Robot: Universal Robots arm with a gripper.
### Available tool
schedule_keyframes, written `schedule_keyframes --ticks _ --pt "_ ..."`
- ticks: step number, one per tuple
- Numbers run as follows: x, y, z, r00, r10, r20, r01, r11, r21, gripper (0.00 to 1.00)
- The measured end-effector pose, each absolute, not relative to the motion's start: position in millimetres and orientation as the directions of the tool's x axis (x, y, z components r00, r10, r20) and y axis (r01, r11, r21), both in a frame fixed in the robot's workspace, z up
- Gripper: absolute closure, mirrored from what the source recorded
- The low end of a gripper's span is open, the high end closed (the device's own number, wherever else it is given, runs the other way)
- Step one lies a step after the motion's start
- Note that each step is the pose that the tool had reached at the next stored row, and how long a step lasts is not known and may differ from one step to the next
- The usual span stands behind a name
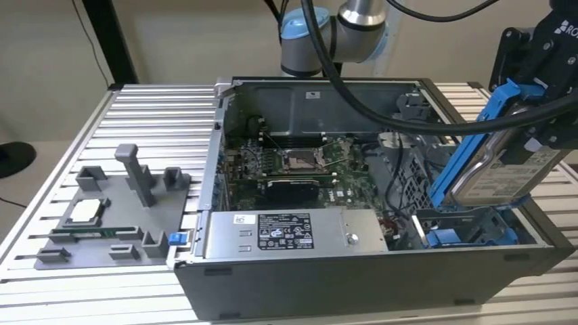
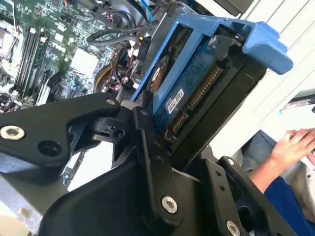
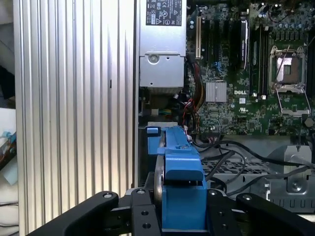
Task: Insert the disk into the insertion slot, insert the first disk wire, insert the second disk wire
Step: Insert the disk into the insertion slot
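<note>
Jaws clamp the disk [image 1: 502,173], tilted above the insertion slot [image 1: 470,235] in the case [image 1: 361,288].

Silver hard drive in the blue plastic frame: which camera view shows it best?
Exterior view: the silver hard drive in the blue plastic frame shows nearly full-length, label outward, tilted. The second wrist view shows its circuit-board underside and connectors; the first wrist view sees its frame edge-on.

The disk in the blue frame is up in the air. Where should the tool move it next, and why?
Probably down a little, easing toward the bay. The tool holds the disk tilted on edge over the case. The insertion slot with its blue rails lies just beneath, and the disk's lower end does not look seated in it yet.
</note>
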State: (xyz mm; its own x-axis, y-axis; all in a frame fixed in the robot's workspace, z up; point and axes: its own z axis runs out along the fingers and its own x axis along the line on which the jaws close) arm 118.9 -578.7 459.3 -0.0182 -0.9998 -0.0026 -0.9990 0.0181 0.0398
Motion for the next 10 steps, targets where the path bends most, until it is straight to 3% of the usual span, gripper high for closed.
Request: schedule_keyframes --ticks 10 --pt "118.9 -578.7 459.2 -0.018 -1.000 -0.002 -0.999 0.018 0.040 1.00"
